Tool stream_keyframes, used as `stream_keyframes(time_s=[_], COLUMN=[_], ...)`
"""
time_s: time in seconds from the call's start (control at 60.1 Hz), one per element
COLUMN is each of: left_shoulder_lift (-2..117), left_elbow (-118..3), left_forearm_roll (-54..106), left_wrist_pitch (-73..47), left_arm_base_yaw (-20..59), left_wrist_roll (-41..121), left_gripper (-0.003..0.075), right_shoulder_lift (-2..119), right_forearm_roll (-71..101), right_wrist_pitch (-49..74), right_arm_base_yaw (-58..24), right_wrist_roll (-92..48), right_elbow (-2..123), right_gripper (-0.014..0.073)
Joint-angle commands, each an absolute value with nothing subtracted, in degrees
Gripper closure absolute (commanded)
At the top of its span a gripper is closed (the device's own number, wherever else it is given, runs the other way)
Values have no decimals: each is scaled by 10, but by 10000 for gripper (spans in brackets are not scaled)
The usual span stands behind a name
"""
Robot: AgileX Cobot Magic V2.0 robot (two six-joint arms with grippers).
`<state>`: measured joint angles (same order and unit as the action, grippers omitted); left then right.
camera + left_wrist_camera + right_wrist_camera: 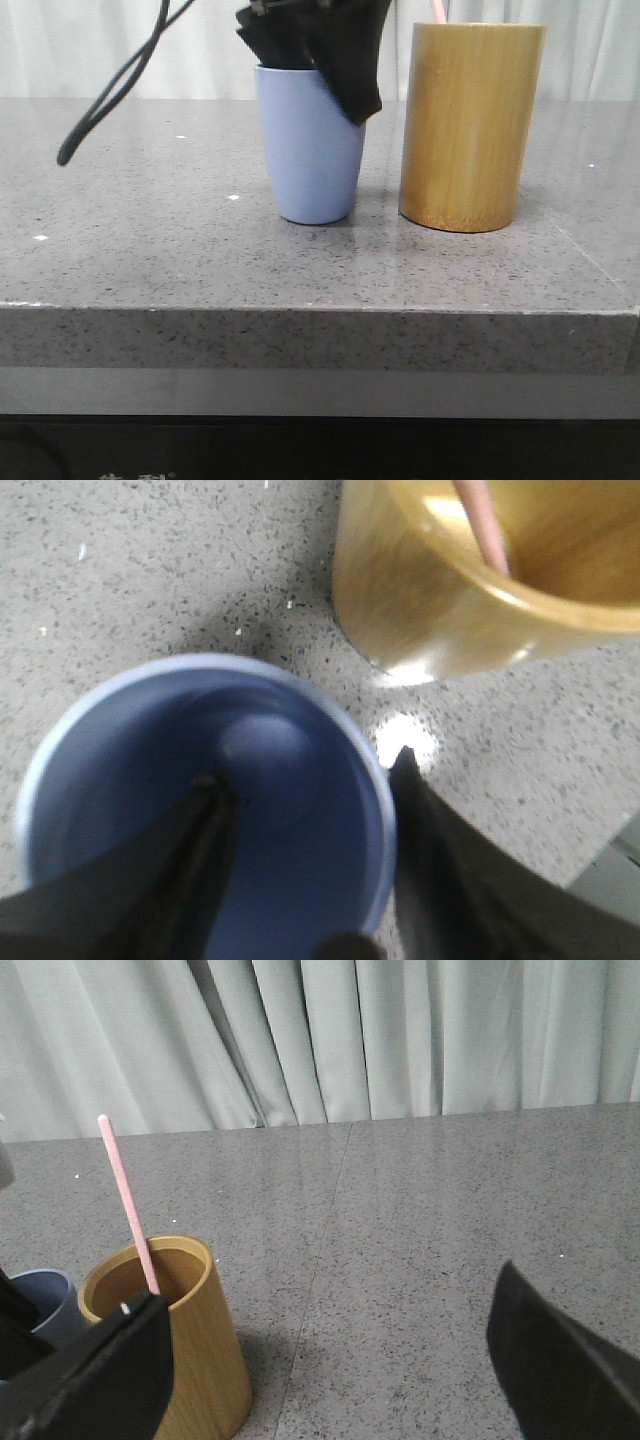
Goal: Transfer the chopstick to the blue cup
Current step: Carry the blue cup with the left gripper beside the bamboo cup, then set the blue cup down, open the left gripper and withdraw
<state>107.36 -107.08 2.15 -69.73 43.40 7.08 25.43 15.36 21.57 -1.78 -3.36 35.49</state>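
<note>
Granite tabletop [150, 250] fills the front view, with the blue cup [308, 160] and the bamboo holder [465, 125] standing upright just beside each other. We see the left gripper [320, 60] at the cup's rim, one finger outside the wall. A sliver of pink chopstick [438, 10] shows above the holder.

From the left wrist we look down into the blue cup [120, 780], which appears empty, though the picture is blurred. The jaws are spread, straddling the cup wall, one finger inside and one outside, clamped on nothing. The chopstick [485, 525] leans inside the bamboo holder [420, 610].

From the right wrist, the right gripper [330, 1360] hangs wide apart and empty, well clear of the holder [190, 1360]. The chopstick [128, 1205] rises above the rim, leaning. We judge it light, stiff, smooth and apt to slip or pivot, so we would pinch the exposed upper length squarely and lift straight up.
</note>
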Motion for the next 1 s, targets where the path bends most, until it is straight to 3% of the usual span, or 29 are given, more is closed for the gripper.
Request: stream_keyframes(time_s=[0.0,0.366,0.582,0.982], left_shoulder_lift=[1042,967,899,756], left_elbow=[-1121,-1135,-1100,-954], left_forearm_roll=[28,17,-78,-79], left_wrist_pitch=[-727,-727,-727,-723], left_arm_base_yaw=[439,438,421,198], left_wrist_roll=[68,62,39,15], left_gripper=[327,331,342,652], right_shoulder_lift=[261,261,261,261], right_forearm_roll=[154,154,154,154], right_wrist_pitch=[173,173,173,173], right_arm_base_yaw=[-15,-15,-15,-15], right_wrist_roll=[-38,-38,-38,-38], right_elbow=[375,375,375,375], right_gripper=[-51,-51,-51,-51])
